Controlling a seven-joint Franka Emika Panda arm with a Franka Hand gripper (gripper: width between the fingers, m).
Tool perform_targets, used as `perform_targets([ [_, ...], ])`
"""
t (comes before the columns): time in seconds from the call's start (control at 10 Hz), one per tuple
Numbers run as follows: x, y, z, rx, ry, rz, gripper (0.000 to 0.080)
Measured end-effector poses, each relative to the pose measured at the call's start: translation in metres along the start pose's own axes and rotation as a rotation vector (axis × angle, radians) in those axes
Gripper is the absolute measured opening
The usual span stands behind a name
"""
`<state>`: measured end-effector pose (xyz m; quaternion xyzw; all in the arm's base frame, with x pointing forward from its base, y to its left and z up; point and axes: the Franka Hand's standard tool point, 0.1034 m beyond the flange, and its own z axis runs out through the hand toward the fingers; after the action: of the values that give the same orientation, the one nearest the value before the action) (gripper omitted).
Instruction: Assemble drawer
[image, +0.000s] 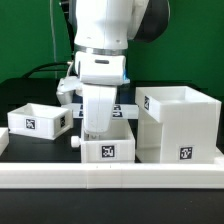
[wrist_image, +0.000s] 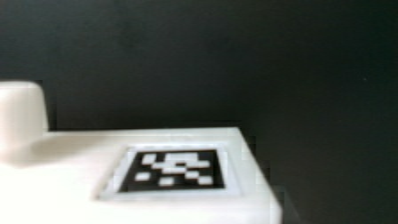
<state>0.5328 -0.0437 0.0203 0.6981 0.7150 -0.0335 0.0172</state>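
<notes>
The drawer's large open housing (image: 180, 125) stands at the exterior view's right. One small open-top tray (image: 38, 118) sits at the left. The second tray (image: 108, 148) sits in the middle, tag facing front, with a small white knob (image: 76, 144) on its left side. My gripper (image: 96, 130) hangs straight down at this middle tray's rear left part, its fingertips hidden by the tray's wall. In the wrist view a white tagged surface (wrist_image: 175, 168) fills the lower part over the black table, with a rounded white piece (wrist_image: 18, 115) beside it. The jaws do not show.
The long white border wall (image: 110, 178) runs along the front of the table. The marker board (image: 128, 108) lies behind the trays, partly hidden by the arm. The black table surface (wrist_image: 267, 60) shows around the parts.
</notes>
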Motion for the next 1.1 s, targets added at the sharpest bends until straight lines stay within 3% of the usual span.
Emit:
perform_targets([
  [0.2,0.001,0.008,0.002,-0.023,-0.01,-0.039,0.0042],
  [1.1,0.012,0.014,0.009,-0.02,-0.02,-0.102,0.0042],
])
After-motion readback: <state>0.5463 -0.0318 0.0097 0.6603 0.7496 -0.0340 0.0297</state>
